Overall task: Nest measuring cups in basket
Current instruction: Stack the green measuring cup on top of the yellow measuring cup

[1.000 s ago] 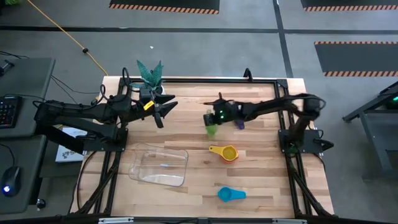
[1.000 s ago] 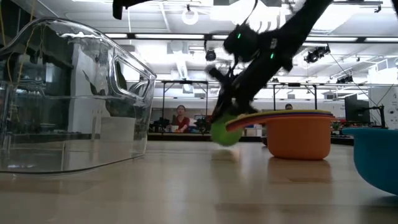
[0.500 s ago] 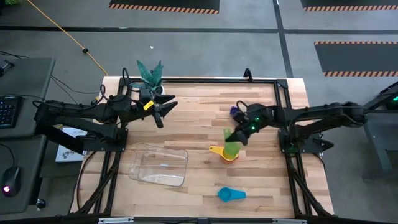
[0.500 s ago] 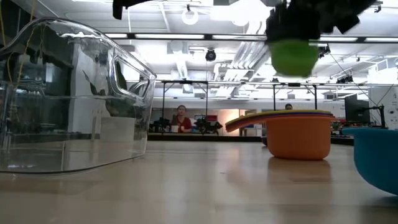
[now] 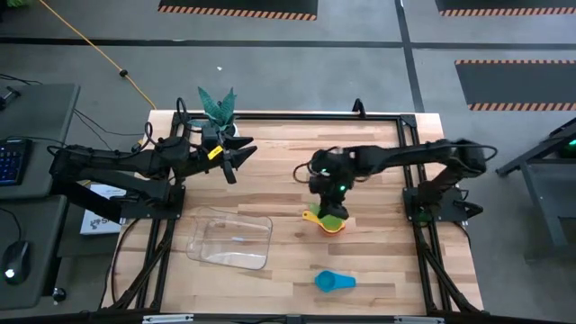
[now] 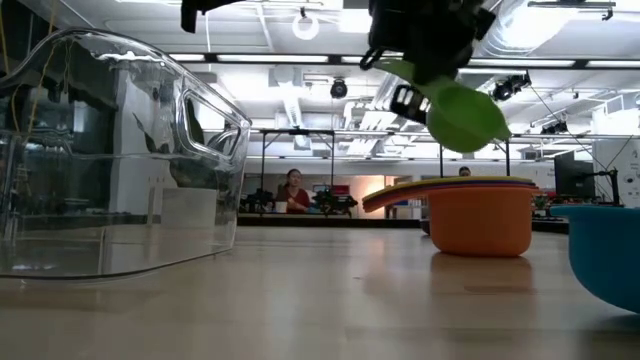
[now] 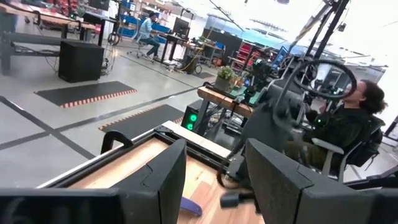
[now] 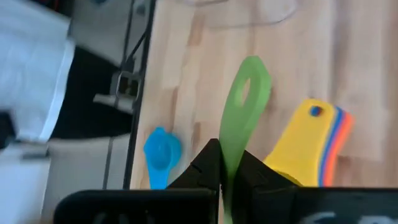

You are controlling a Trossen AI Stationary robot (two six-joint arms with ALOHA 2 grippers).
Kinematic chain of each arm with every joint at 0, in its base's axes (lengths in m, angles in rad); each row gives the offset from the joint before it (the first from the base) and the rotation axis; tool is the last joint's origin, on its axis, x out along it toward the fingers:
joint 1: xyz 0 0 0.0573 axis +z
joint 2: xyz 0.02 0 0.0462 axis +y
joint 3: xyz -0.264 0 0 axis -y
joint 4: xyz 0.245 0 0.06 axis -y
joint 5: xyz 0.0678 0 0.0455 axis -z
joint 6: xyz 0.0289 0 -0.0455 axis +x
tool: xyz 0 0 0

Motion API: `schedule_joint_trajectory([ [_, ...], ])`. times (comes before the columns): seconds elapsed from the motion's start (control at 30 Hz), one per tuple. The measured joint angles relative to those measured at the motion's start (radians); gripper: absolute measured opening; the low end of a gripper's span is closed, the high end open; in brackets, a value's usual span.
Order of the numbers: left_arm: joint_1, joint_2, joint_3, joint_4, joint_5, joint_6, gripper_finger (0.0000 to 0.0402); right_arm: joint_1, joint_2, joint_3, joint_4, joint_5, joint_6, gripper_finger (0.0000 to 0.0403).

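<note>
Green cup held over the nested stack, basket empty.

The table (image 5: 270,180) carries the clear basket (image 5: 230,240) at its near left, with no cup in it. The left gripper (image 5: 236,157) waits with fingers apart near the plant (image 5: 216,106). The right gripper (image 5: 329,187) pinches the handle of the green cup (image 6: 462,113), which hangs tilted just above the stack (image 6: 482,214) of orange, yellow and blue cups; the light blue cup (image 5: 334,281) lies apart. The likely risk: released while tilted, the green cup may catch the stack's rim and tip out, or its handle may land across the others.
</note>
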Motion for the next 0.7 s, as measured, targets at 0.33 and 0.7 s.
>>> schedule_joint_trajectory([
  [0.33,0.0,0.0,0.0,0.001,-0.006,-0.001,0.0156,0.0,0.135,0.07,-0.141,-0.115,-0.24,0.0],
  [0.7,0.0,0.0,0.0,0.0,-0.006,0.0,0.0156,0.0,0.139,0.07,-0.15,-0.105,-0.345,0.0],
])
